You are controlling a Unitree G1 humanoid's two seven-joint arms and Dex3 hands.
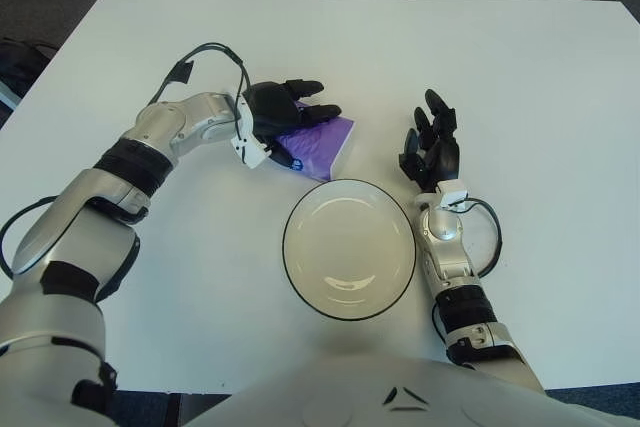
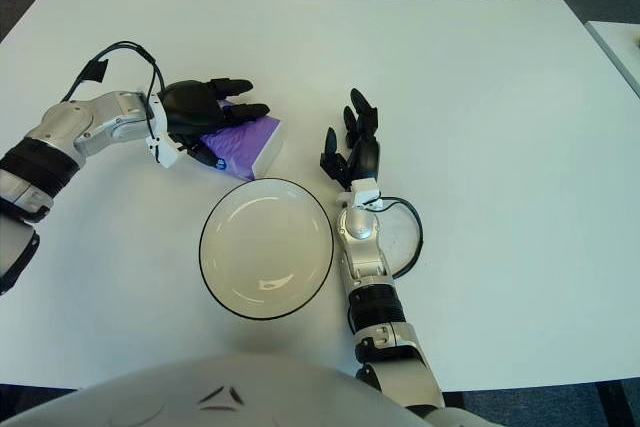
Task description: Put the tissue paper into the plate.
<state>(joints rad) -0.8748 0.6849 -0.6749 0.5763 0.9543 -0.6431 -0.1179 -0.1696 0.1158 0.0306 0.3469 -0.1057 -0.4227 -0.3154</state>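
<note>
A purple tissue pack (image 1: 328, 139) lies on the white table just beyond the far rim of the plate (image 1: 292, 265), a white round plate with a dark edge, empty inside. My left hand (image 1: 287, 117) is on the pack: its black fingers (image 1: 305, 99) lie across the top and the thumb presses the near side. The hand hides the left part of the pack. The pack also shows in the right eye view (image 2: 250, 140). My right hand (image 1: 432, 147) shows to the right of the plate with its fingers spread, holding nothing.
The white table (image 1: 520, 77) stretches wide behind and to the right. A black cable (image 1: 215, 49) loops above my left forearm. Dark floor lies past the table's far edge.
</note>
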